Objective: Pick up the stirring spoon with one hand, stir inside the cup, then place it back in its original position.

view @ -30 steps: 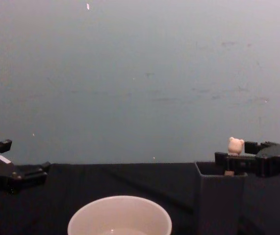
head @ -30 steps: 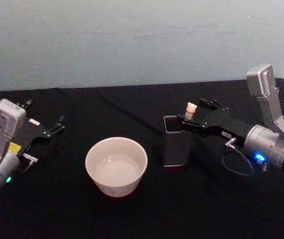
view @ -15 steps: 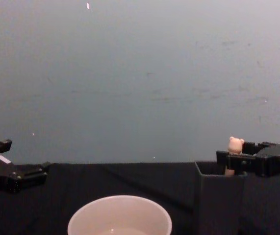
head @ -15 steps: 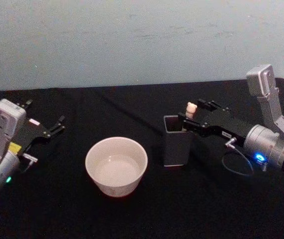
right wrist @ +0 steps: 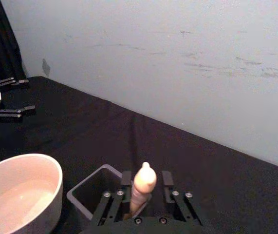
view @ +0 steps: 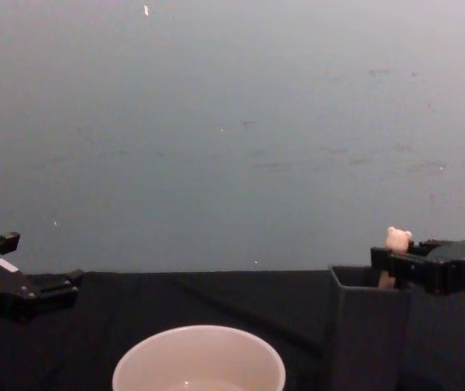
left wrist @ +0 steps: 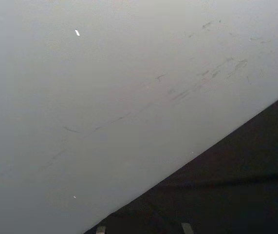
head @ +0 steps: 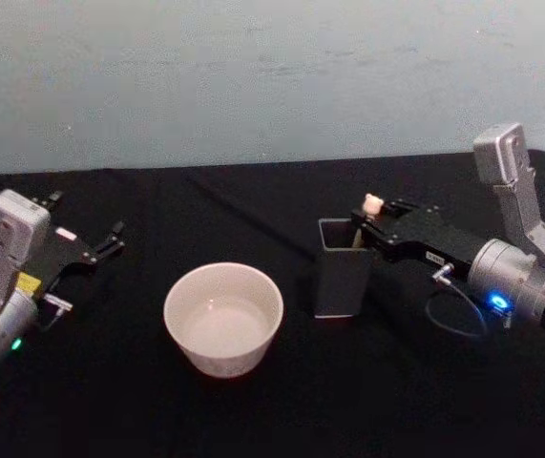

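Right gripper (head: 375, 216), reaching in from the robot's right to the far right corner of the dark grey square holder (head: 341, 286). Its 2 fingers (right wrist: 126, 179) are drawn in on either side of the pale beige handle of the stirring spoon (head: 373, 202), closing but not yet pinching it just below the small bear head. The spoon stands in the holder, close to upright with a slight lean, and the bear head clears both the rim and the black fingers. Its metal stem and bowl are hidden inside the holder. The cup (head: 220, 358), wide, round and cream-white, sits upright on the black table (head: 396, 391). It is to the holder's left and a little nearer the robot, close to the holder but not touching it, with its pale inside open to the head view. The left gripper (head: 86, 215) is parked well to the cup's left, low over the cloth. Its 2 fingers are spread apart with nothing between them, and they point toward the table's middle. A plain pale wall (head: 253, 76) closes the scene behind the table's far edge.
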`<state>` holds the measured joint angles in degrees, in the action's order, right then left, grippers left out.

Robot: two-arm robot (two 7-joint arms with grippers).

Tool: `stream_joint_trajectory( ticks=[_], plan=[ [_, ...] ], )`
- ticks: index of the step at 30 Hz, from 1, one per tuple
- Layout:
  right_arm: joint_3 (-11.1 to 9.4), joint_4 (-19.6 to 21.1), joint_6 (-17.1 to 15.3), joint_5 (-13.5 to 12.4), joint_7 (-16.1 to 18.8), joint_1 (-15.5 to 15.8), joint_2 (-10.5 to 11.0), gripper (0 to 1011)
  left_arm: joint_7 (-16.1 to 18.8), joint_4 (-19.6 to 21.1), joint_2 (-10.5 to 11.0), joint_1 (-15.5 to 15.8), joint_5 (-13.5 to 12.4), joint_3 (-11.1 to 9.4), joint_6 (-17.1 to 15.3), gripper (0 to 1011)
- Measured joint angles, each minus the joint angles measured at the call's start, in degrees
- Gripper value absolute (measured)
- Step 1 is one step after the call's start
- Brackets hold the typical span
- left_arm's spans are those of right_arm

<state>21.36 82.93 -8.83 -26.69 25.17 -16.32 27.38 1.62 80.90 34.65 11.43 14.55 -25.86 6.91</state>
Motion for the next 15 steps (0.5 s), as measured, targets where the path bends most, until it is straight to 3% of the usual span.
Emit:
stream_joint_trajectory(
  ticks=[5,15],
  plan=[
    [0.0,0.0,0.0,0.0,0.0,0.0,0.0,252,0.0,0.0,0.0,0.0,0.0,0.0,0.0,1001],
    [0.0,0.0,0.0,-0.1,0.0,0.0,0.0,223,0.0,0.0,0.0,0.0,0.0,0.0,0.0,1001]
  ],
)
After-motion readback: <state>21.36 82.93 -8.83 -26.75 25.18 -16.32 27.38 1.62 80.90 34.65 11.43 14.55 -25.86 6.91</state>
